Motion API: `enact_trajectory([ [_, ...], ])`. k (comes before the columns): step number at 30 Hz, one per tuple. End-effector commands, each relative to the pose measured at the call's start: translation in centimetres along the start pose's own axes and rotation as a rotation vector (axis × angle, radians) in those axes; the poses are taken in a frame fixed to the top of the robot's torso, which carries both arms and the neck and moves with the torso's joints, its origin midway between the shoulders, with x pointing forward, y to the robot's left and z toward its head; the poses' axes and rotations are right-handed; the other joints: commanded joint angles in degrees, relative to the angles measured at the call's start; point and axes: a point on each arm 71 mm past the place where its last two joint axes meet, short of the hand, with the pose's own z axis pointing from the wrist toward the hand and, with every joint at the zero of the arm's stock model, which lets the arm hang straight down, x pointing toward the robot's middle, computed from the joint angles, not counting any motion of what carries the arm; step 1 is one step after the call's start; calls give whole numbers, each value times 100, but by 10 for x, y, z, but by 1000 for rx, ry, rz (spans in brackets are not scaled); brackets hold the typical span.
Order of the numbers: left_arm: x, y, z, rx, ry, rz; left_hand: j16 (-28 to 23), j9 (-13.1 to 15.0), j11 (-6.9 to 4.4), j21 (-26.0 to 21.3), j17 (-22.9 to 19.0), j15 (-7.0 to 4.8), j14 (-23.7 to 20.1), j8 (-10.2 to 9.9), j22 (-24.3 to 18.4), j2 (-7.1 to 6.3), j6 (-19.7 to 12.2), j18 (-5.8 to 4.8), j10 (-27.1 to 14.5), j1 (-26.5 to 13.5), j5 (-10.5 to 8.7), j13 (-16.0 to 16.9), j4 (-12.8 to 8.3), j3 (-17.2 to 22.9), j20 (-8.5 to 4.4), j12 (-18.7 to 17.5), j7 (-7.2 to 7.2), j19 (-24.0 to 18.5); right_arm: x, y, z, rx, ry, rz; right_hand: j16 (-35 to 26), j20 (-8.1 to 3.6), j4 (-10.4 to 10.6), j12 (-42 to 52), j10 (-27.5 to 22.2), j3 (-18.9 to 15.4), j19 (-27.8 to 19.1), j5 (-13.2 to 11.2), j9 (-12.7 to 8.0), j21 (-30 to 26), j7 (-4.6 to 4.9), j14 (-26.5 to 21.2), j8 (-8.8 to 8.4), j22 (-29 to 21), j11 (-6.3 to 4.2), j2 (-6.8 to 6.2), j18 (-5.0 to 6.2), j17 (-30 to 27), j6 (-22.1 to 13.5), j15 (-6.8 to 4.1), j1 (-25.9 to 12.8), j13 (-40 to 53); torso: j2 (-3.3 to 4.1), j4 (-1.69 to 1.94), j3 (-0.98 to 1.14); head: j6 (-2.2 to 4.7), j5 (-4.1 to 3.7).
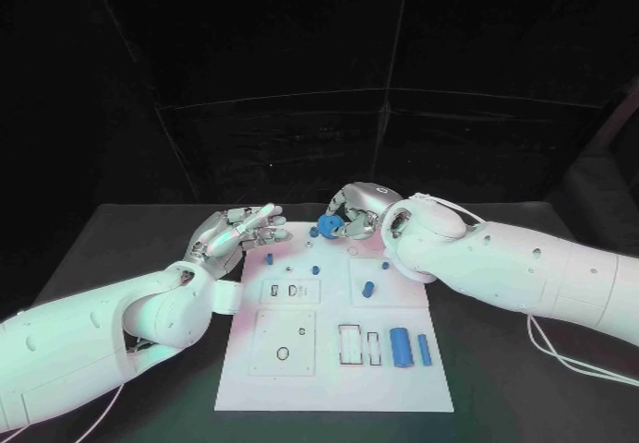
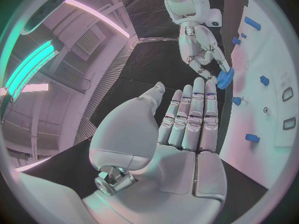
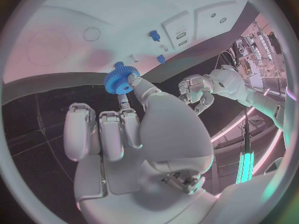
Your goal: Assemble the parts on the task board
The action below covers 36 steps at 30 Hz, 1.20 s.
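My right hand (image 1: 357,210) hovers over the far edge of the white task board (image 1: 333,374) and pinches a blue gear (image 1: 328,224) between thumb and finger. The right wrist view shows the gear (image 3: 120,79) at the fingertips of that hand (image 3: 140,139), just off the board's edge (image 3: 74,45). My left hand (image 1: 237,233) is raised at the board's far left corner, fingers straight and apart from the thumb, holding nothing. In the left wrist view its fingers point toward the right hand (image 2: 201,47) and the gear (image 2: 225,78).
Small blue pegs (image 1: 268,260) (image 1: 316,269) (image 1: 386,266) stand in the board's far part, with a short blue piece (image 1: 367,290) beside them. A blue cylinder (image 1: 400,347) and a thin blue bar (image 1: 425,350) lie near the right edge. Black table (image 1: 147,240) surrounds the board.
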Motion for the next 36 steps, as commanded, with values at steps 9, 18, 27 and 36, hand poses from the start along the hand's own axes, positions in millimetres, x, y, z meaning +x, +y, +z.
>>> enact_trajectory([
  [9, 4, -1, 1, 8, 17, -8, -20, -3, -5, -34, 5, -11, 35, -37, -4, -2, 39, 39, 51, -45, 13, -5, -6, 10, -15, -29, 4, 35, 19, 21, 13, -30, 27, -25, 18, -15, -17, 25, 73, 110, 27, -3, 9, 37, -96, 443, -70, 20, -16, 2, -102, 750, 424, -35, -108, 614, 4, 7, 0, -28, 43],
  [18, 6, 0, 2, 7, 22, -11, -23, -3, -4, -36, 6, -10, 35, -39, -6, -3, 39, 38, 51, -47, 13, -5, -7, 9, -15, -33, 6, 36, 29, 22, 19, -14, 72, -39, 12, -8, -9, -1, 57, 157, 26, -60, 6, 36, -82, 439, -134, 22, -4, -47, -103, 736, 408, -26, -200, 592, 3, -10, 6, -37, 68],
  [27, 5, 0, 2, 6, 21, -10, -27, -3, -3, -39, 6, -9, 35, -42, -8, -4, 39, 38, 51, -49, 13, -5, -9, 8, -15, -37, 8, 38, 35, 22, 22, -9, 100, -47, 1, 44, 40, -161, -56, 136, 6, -117, -7, 19, 21, 433, -397, -10, 84, -237, -100, 715, 100, 42, -431, 432, 2, -8, 4, -48, 63],
  [36, 4, -1, 2, 7, 18, -8, -27, -3, -3, -39, 6, -9, 35, -42, -8, -4, 39, 38, 51, -49, 13, -5, -9, 8, -15, -37, 8, 38, 38, 23, 23, -10, 110, -47, -2, 91, 134, -226, -102, -35, -5, -125, 10, 11, 50, 431, -531, -23, 121, -354, -95, 710, -31, 82, -590, 370, 2, -6, 4, -61, 82],
])
